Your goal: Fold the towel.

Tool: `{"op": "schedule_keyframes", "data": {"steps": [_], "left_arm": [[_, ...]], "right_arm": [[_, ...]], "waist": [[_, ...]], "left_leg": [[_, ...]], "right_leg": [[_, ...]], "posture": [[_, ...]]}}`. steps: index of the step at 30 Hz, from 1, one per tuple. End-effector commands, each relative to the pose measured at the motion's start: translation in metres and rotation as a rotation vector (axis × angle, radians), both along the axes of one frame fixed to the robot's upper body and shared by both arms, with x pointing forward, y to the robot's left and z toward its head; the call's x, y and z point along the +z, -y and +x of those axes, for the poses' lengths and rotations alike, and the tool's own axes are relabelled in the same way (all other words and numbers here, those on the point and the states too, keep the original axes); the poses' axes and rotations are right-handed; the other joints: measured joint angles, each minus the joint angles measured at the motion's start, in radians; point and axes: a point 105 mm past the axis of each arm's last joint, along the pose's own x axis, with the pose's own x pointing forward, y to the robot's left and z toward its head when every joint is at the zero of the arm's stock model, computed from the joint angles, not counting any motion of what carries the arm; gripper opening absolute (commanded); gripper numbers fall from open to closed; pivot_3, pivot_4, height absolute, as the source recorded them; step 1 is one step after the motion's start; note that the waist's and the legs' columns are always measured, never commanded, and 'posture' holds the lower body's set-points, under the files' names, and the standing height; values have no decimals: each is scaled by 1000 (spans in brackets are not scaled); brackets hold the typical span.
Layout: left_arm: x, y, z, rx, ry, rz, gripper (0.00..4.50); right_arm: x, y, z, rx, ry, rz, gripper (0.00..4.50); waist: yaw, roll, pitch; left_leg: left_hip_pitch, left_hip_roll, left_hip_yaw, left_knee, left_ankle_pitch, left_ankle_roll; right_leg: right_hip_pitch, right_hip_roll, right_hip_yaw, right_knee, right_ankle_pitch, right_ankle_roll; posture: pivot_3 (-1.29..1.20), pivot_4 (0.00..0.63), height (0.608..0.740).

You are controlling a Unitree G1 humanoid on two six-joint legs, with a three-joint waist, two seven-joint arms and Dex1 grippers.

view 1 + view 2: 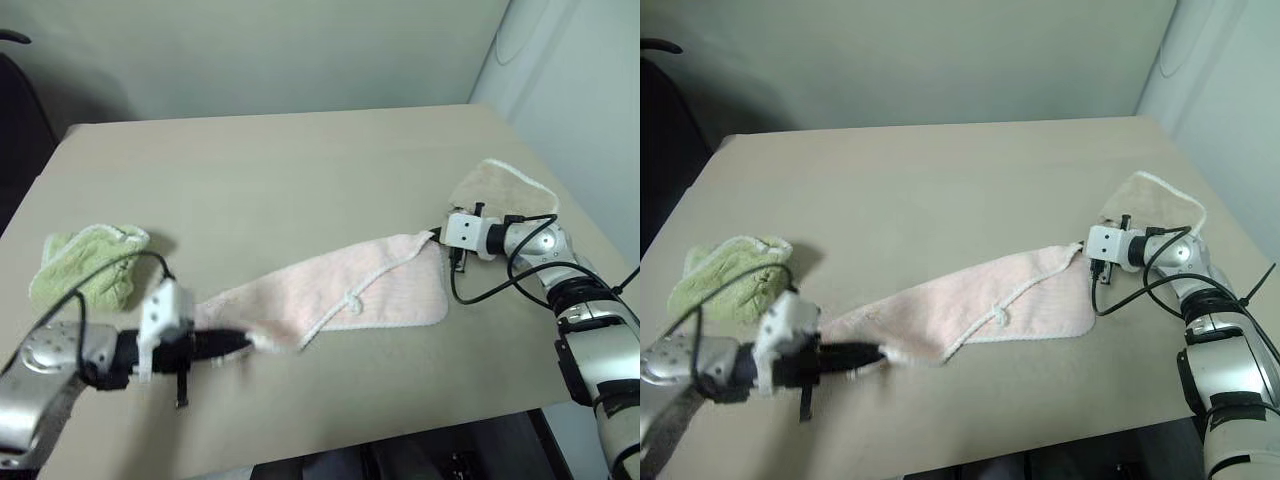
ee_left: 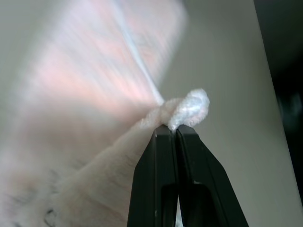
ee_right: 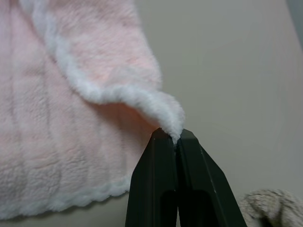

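Towel (image 1: 350,295) position: the pale pink terry cloth with white trim lies stretched in a long diagonal band across the near half of the table (image 1: 300,170), partly folded over itself, spanning between my two grippers. I see the left gripper (image 1: 243,343) at the near-left end, its black fingers pressed together on a bunched white-edged corner; the left wrist view shows that corner pinched right at the fingertips (image 2: 165,137). I see the right gripper (image 1: 440,236) at the far-right end, likewise clamped on the opposite trimmed corner, with the fabric falling away from it onto the table. A light green towel (image 1: 88,262) sits crumpled near the left table edge, apart from the pink one. A tan towel (image 1: 500,190) lies just behind the right gripper.
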Motion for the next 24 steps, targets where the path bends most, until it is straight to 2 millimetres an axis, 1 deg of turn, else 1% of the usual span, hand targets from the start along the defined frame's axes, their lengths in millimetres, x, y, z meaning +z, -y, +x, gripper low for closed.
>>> {"op": "schedule_keyframes", "data": {"steps": [1,4,7,9,12,13,15,17,18,19,20,22,23,24], "left_arm": [[38,-17,10,115,45,-146,19],[59,-29,24,209,118,-240,19],[78,-42,49,323,203,-333,19],[90,-52,72,417,269,-387,19],[117,-65,108,552,381,-471,19],[125,-69,117,579,406,-498,19],[144,-80,127,625,452,-563,19],[157,-91,130,645,474,-616,19],[160,-94,127,634,482,-627,19],[161,-94,123,611,490,-616,19],[159,-93,117,585,492,-590,19],[147,-92,106,547,464,-525,19],[139,-92,99,532,439,-504,19],[129,-93,92,515,406,-478,19]], "right_arm": [[37,13,2,-39,54,139,0],[50,20,2,-63,60,184,0],[66,22,6,-81,94,212,0],[83,21,12,-106,135,242,0],[111,20,22,-155,220,251,0],[121,21,24,-170,248,261,0],[144,23,26,-196,300,314,0],[159,26,24,-196,326,345,0],[164,29,22,-192,334,348,0],[169,32,20,-190,338,354,0],[174,36,17,-186,344,361,0],[180,40,10,-164,338,380,0],[179,40,7,-141,321,384,0],[174,38,3,-105,286,378,0]], "waist": [[-2,0,0],[-2,0,0],[-3,0,0],[-3,2,1],[-4,4,2],[-3,4,2],[-8,4,2],[-13,3,2],[-17,3,2],[-21,3,2],[-24,3,2],[-32,3,2],[-37,3,2],[-42,3,2]], "left_leg": [[0,0,0,-1,2,-4],[1,0,0,-2,5,-9],[2,0,0,-2,6,-10],[2,0,0,-2,5,-9],[2,0,0,-2,6,-9],[2,1,0,-2,6,-9],[1,1,0,-2,5,-8],[-3,0,0,-2,7,-10],[-6,0,0,-1,10,-16],[-9,0,1,1,11,-18],[-12,0,0,1,12,-18],[-16,0,1,-1,12,-19],[-17,0,1,-1,12,-19],[-18,0,1,-2,12,-19]], "right_leg": [[0,0,0,0,0,0],[0,0,1,-1,0,0],[0,0,1,-1,0,0],[0,0,1,0,0,0],[-1,0,2,0,3,1],[-1,0,2,0,3,1],[-2,0,2,-1,3,1],[-6,0,2,-2,3,1],[-9,0,2,-2,3,1],[-13,0,2,-2,3,1],[-15,0,2,-2,3,1],[-19,0,3,-2,2,2],[-21,0,4,-2,2,2],[-22,0,4,-2,2,3]], "posture": [[0,150,740],[0,150,740],[0,150,740],[0,150,740],[0,150,740],[0,150,740],[0,150,740],[0,150,740],[0,150,740],[0,150,740],[0,150,740],[0,150,740],[0,150,740],[0,150,740]]}}
